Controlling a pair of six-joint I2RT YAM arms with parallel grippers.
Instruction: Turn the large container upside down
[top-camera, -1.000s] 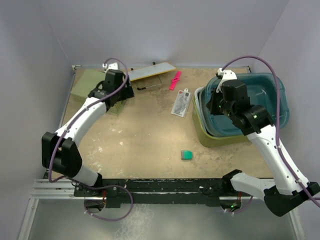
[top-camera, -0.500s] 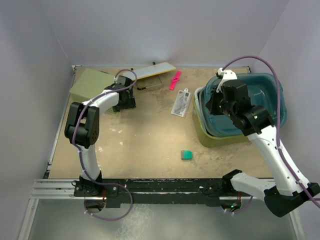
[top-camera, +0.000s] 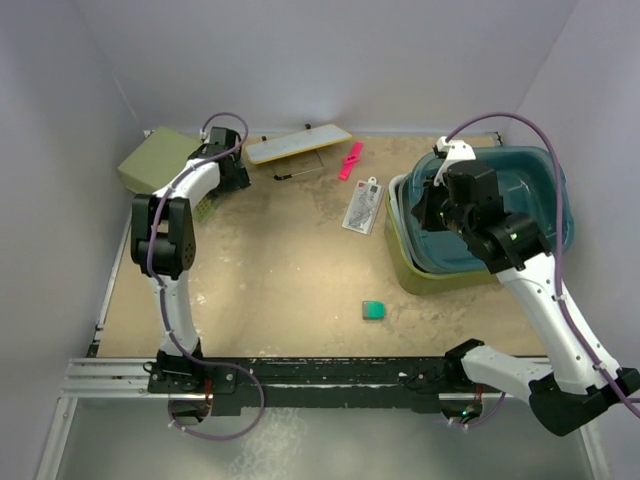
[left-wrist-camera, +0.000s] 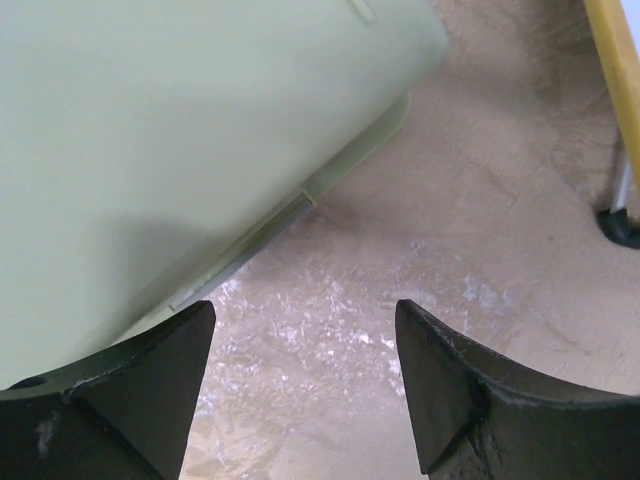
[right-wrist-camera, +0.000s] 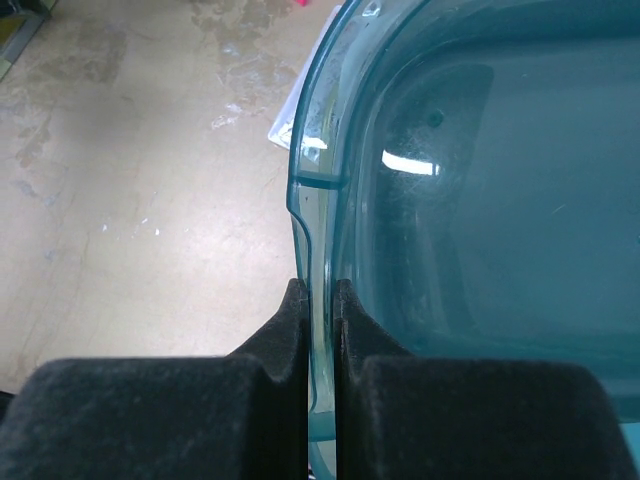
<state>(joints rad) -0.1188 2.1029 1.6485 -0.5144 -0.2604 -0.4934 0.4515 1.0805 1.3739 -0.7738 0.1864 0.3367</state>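
The large container, my dark teal tub, sits on the right half of the table, and it is not free: it is nested inside an olive-green tub, filling it almost to the walls. My right claw is pressed together on the teal tub's left rim, one pad on each side of the thin lip, so I hold the inner tub, the one I must turn. That is where I judge the danger to be. If the two are wedged, lifting by this narrow pinch could drag the olive tub up and let it drop, or the slick lip could slide out of my pads (a one-sided grip, with the whole weight hanging off it). Room is poor on that side, since the tubs lie close to the right wall and not far from the back wall, so tipping the teal tub that way would likely jam it. The open ground is leftward, toward the middle of the table, but a white card lies just beside the olive tub's left wall and a small green block lies near its near corner. Either could end up under the rim. My left claw is spread wide and holds nothing, well apart at the far left corner beside a pale green basket that looks tipped up. I cannot tell whether a finger touches it.
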